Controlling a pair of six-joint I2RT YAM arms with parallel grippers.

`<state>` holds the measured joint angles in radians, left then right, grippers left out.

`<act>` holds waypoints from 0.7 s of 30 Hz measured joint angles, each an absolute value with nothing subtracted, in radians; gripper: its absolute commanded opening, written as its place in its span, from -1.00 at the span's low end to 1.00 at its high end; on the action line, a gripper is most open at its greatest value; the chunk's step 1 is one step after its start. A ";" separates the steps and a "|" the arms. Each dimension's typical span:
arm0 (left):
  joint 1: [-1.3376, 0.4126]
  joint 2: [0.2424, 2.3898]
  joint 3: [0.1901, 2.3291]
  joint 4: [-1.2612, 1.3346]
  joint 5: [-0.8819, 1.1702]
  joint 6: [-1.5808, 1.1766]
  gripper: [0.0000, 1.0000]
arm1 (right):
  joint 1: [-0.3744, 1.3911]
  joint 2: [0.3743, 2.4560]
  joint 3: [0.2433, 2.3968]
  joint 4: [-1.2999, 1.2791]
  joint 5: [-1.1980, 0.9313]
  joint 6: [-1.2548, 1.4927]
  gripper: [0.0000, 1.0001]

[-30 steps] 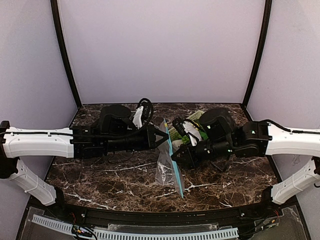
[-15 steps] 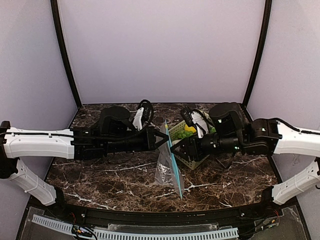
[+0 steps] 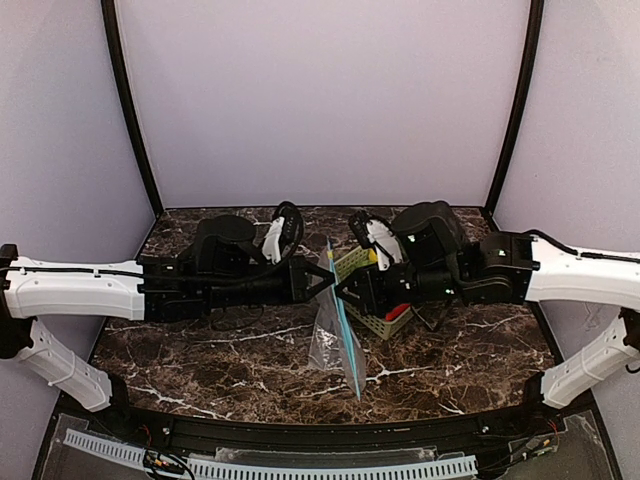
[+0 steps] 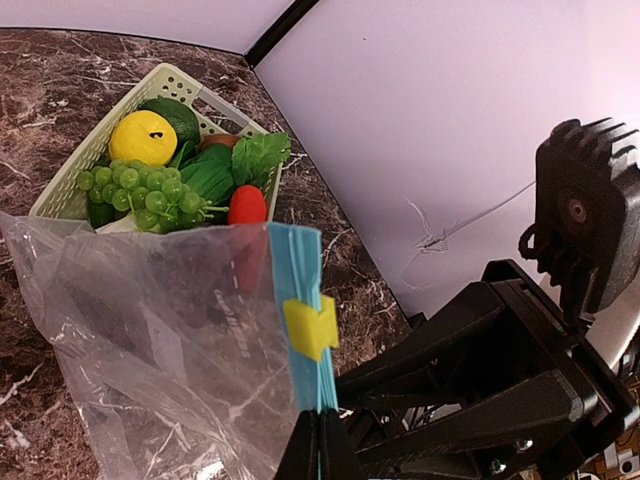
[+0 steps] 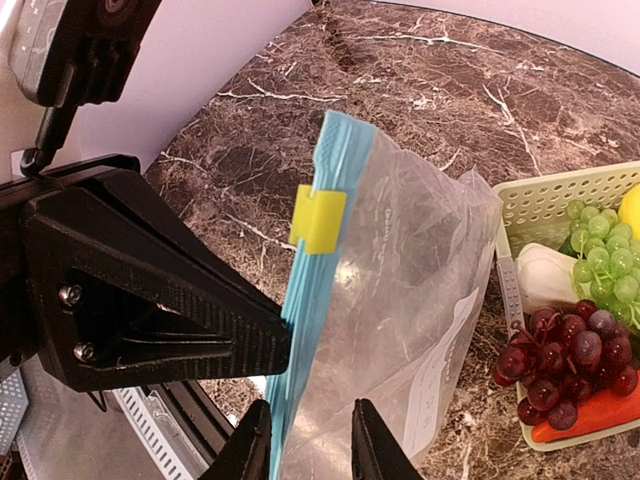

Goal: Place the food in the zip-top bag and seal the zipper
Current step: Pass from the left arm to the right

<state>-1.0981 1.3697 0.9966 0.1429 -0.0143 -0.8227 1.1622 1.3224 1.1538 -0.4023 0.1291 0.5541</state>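
Partly veiled pepper [image 4: 247, 203], bag [image 4: 150, 330] cropped

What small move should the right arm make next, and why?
Probably close the right gripper on the edge of the zip-top bag that it straddles, then pull to open the mouth. The left gripper pinches the zipper, the bag looks empty, and the food sits in the basket.
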 measured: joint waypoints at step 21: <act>-1.097 1.366 0.994 0.149 -0.014 -0.823 -0.99 | 1.162 1.410 1.202 -0.456 0.168 0.560 -0.85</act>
<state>-1.0969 1.3663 0.9936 0.1486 -0.0143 -0.8227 1.1622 1.4097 1.2018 -0.4557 0.1680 0.5598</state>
